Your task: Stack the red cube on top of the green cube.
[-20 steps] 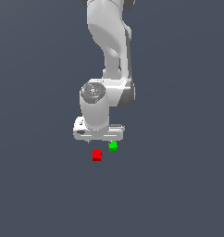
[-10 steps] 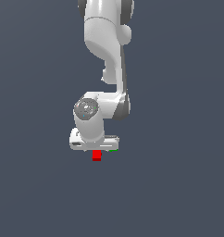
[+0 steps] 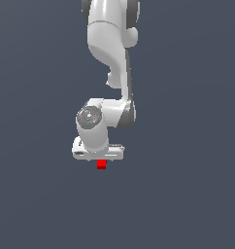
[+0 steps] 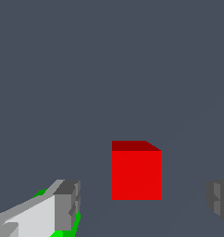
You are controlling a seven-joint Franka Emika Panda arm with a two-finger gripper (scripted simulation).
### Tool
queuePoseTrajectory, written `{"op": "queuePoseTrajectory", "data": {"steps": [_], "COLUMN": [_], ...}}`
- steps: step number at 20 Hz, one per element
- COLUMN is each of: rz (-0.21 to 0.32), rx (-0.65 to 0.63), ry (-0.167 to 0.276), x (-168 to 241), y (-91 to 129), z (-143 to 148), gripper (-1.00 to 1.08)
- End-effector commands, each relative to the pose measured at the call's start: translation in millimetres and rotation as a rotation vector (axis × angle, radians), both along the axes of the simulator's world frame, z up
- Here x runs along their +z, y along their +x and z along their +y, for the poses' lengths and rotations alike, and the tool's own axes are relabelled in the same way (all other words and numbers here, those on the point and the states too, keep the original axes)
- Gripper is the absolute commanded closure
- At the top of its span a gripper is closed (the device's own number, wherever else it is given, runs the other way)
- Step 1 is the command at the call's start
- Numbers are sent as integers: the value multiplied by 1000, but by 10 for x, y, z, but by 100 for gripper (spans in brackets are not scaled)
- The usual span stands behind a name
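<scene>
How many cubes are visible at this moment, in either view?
2. The red cube sits between the open gripper fingers. The green cube shows only as slivers behind one finger; the arm hides it in the exterior view.

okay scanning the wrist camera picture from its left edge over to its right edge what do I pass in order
One gripper finger with slivers of the green cube showing around its edges → the red cube, standing free in the gap between the open jaws → the other finger at the edge of the picture.
</scene>
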State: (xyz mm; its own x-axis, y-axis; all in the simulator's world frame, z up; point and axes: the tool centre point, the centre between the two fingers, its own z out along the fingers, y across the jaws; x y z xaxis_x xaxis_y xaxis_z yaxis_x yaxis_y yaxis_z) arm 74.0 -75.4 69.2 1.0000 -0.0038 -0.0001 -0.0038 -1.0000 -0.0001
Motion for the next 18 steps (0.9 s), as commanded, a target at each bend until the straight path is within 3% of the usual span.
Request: {"op": "queuePoseTrajectory", "data": {"steps": [1, 10, 16, 17, 18], "rz": [0, 0, 0, 0, 0], "rx": [0, 0, 0, 0, 0], "ry": [0, 0, 0, 0, 0], "x": [-32, -446, -492, -492, -492], "y": [-2, -12, 3, 3, 3], "z": [0, 2, 2, 2, 2], "gripper": [-92, -92, -92, 108, 108]}}
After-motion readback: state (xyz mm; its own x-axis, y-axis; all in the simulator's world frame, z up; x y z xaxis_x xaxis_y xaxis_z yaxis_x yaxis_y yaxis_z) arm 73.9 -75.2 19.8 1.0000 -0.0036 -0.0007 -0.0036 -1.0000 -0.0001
